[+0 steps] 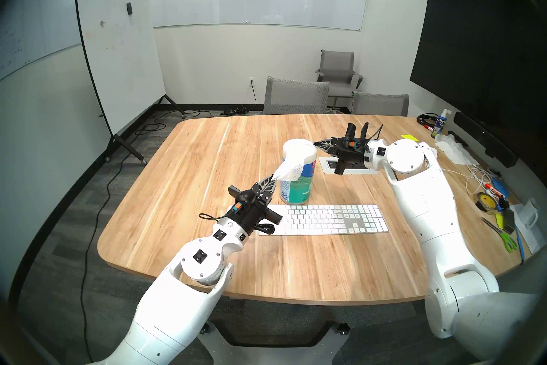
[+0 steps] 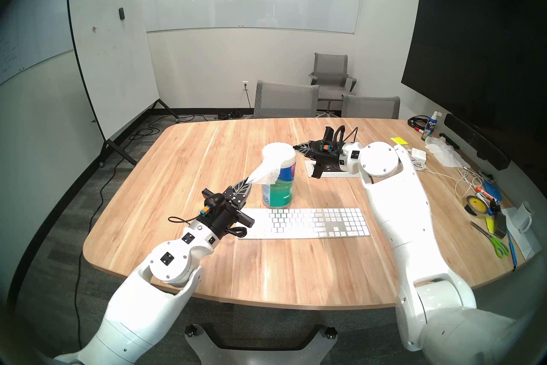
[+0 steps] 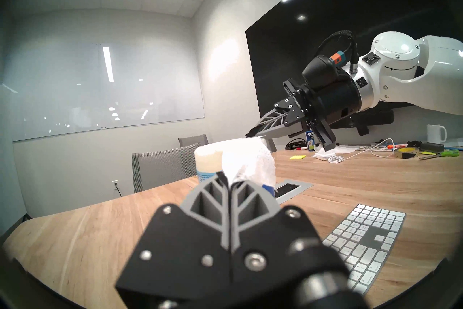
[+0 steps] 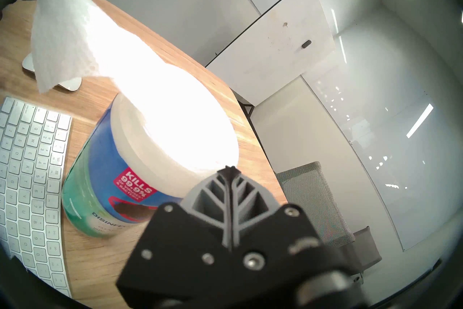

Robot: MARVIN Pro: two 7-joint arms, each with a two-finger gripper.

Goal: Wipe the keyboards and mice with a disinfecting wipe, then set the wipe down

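Note:
A white keyboard [image 1: 325, 220] [image 2: 307, 222] lies flat near the table's front. Behind its left half stands a blue-green canister [image 1: 297, 186] [image 4: 105, 188] with a white lid. A white wipe [image 1: 291, 170] [image 3: 248, 163] stretches from the lid down to my left gripper [image 1: 273, 177] [image 3: 229, 181], which is shut on its free end. My right gripper [image 1: 315, 144] [image 4: 229, 170] is shut, its tips against the lid's right edge. The white mouse [image 4: 70, 84] shows only in the right wrist view, partly behind the hanging wipe, beyond the keyboard's left end.
A power outlet panel [image 1: 349, 167] is sunk into the table under my right wrist. Along the right edge lie a spray bottle [image 1: 441, 124], a tissue heap [image 1: 453, 148], cables, a tape roll [image 1: 487, 201], scissors [image 1: 503, 237] and a mug [image 1: 529, 213]. Grey chairs [image 1: 296, 96] stand beyond the far edge.

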